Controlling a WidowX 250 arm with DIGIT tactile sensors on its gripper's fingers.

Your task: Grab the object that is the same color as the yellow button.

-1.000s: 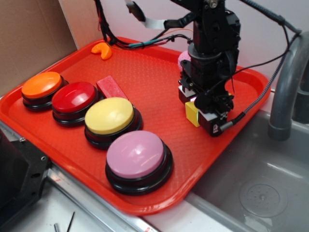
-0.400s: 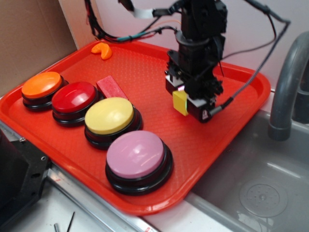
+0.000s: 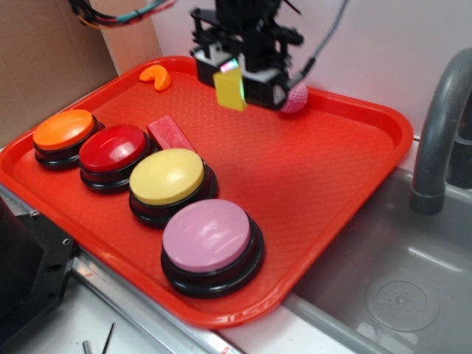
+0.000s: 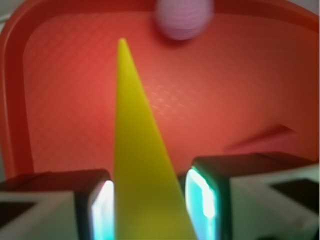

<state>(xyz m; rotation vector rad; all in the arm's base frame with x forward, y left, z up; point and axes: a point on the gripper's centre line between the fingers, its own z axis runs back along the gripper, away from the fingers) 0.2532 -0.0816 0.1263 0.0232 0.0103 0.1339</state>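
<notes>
My gripper (image 3: 234, 81) hangs above the back of the red tray (image 3: 317, 177), shut on the yellow wedge block (image 3: 230, 90), which is lifted off the tray. From the wrist view the wedge (image 4: 137, 150) sits between my two lit fingers (image 4: 205, 197), its thin tip pointing forward. The yellow button (image 3: 167, 177) with its pale yellow dome stands on the tray's left front, well below and left of my gripper.
An orange button (image 3: 63, 130), a red button (image 3: 113, 148) and a pink button (image 3: 209, 236) line the tray's left side. A red block (image 3: 169, 133) lies behind them. An orange crescent (image 3: 156, 76) rests at the back left, a pink ball (image 3: 295, 96) beside my gripper. A grey faucet (image 3: 436, 125) and sink stand at right.
My gripper has risen and travelled toward the back left of the tray, carrying the yellow wedge up off the surface. The pink ball is now uncovered.
</notes>
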